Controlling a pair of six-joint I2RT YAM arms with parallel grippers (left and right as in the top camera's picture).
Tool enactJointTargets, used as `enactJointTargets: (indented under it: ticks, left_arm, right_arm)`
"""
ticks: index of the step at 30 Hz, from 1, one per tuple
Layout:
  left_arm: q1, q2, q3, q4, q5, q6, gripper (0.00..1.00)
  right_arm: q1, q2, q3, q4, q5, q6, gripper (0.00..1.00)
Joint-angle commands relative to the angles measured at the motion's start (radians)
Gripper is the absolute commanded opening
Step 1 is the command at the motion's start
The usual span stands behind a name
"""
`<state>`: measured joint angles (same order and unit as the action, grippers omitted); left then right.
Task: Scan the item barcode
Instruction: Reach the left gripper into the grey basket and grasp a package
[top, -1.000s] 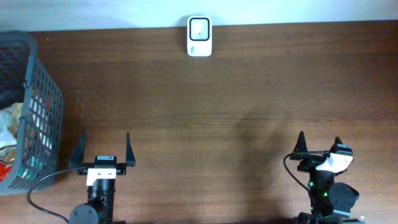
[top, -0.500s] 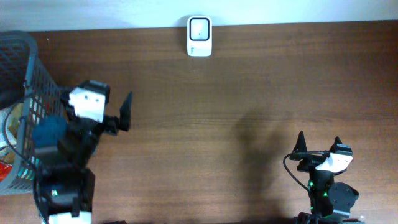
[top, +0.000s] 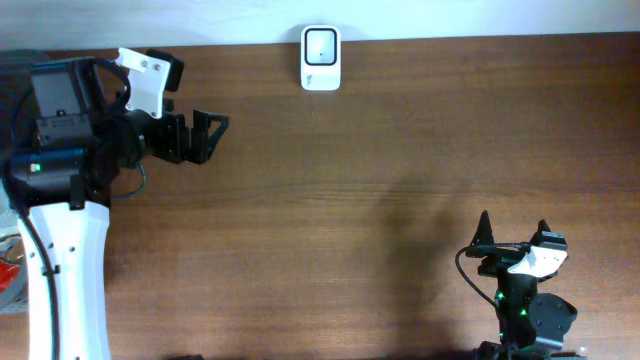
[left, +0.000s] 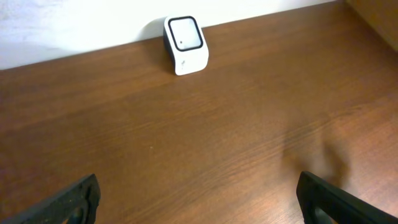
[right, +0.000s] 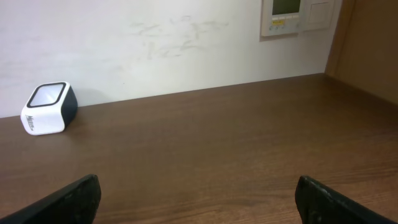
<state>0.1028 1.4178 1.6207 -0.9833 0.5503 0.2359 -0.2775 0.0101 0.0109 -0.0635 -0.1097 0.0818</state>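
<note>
Your left gripper (top: 212, 138) is up at about ten o'clock on the table (top: 380, 180), nose pointing toward three o'clock, jaws spread wide and holding nothing. From the left wrist camera you see only the two dark fingertips (left: 71, 200) in the bottom corners, with bare wood between them. The scanner (top: 321, 45) sits at twelve o'clock, right against the back edge of the table, white body and dark-rimmed window facing up. From your left wrist it lies at roughly twelve o'clock, well apart from the fingers. Your right gripper (top: 513, 225) is low at five o'clock, pointing toward twelve, and it too is spread wide and empty. Its camera puts the scanner far off at ten o'clock, below a pale wall carrying a small panel (right: 301, 15) near one o'clock. At nine o'clock a sliver of the grey mesh basket (top: 12, 285) shows behind your white left arm. You cannot pick out the item to scan, because the arm hides nearly all of the basket.
</note>
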Motion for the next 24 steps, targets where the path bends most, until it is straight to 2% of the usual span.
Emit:
enactJointTargets:
  ticks: [1, 2, 4, 5, 7, 9, 11, 13, 15, 19, 21, 23, 24]
  left_arm:
    - [0.063, -0.001, 0.069, 0.055, -0.202, -0.181, 0.99]
    - [0.141, 0.009, 0.156, 0.046, -0.387, -0.3, 0.99]
    - [0.264, 0.012, 0.217, 0.043, -0.551, -0.423, 0.99]
    - [0.378, 0.016, 0.221, 0.031, -0.692, -0.528, 0.99]
    - [0.506, 0.058, 0.219, -0.02, -0.774, -0.598, 0.99]
    - [0.612, 0.158, 0.218, -0.11, -0.784, -0.639, 0.99]
    - [0.663, 0.264, 0.203, -0.174, -0.795, -0.626, 0.99]
    - [0.679, 0.376, 0.179, -0.171, -0.795, -0.475, 0.99]
    - [0.679, 0.474, 0.174, -0.169, -0.795, -0.448, 0.99]
    - [0.679, 0.614, 0.174, -0.079, -0.81, -0.306, 0.99]
    - [0.679, 0.66, 0.174, -0.044, -0.908, -0.284, 0.99]
    - [0.679, 0.678, 0.174, -0.038, -0.922, -0.283, 1.0]
    - [0.679, 0.69, 0.174, -0.038, -0.921, -0.283, 0.79]
  right_arm:
    - [-0.005, -0.007, -0.005, -0.004, 0.006, 0.002, 0.99]
    - [-0.005, -0.007, -0.005, -0.004, 0.006, 0.002, 0.99]
    - [-0.005, -0.007, -0.005, -0.004, 0.006, 0.002, 0.99]
    - [-0.005, -0.007, -0.005, -0.004, 0.006, 0.002, 0.99]
    - [-0.005, -0.007, -0.005, -0.004, 0.006, 0.002, 0.99]
    - [-0.005, -0.007, -0.005, -0.005, 0.006, 0.002, 0.99]
    - [-0.005, -0.007, -0.005, -0.005, 0.006, 0.002, 0.99]
    - [-0.005, -0.007, -0.005, -0.004, 0.006, 0.002, 0.99]
    - [-0.005, -0.007, -0.005, -0.004, 0.006, 0.001, 0.99]
    - [-0.005, -0.007, -0.005, -0.004, 0.006, 0.002, 0.99]
    - [-0.005, -0.007, -0.005, -0.005, 0.006, 0.002, 0.99]
    - [-0.005, -0.007, -0.005, -0.004, 0.006, 0.002, 0.99]
    - [-0.005, -0.007, -0.005, -0.004, 0.006, 0.002, 0.99]
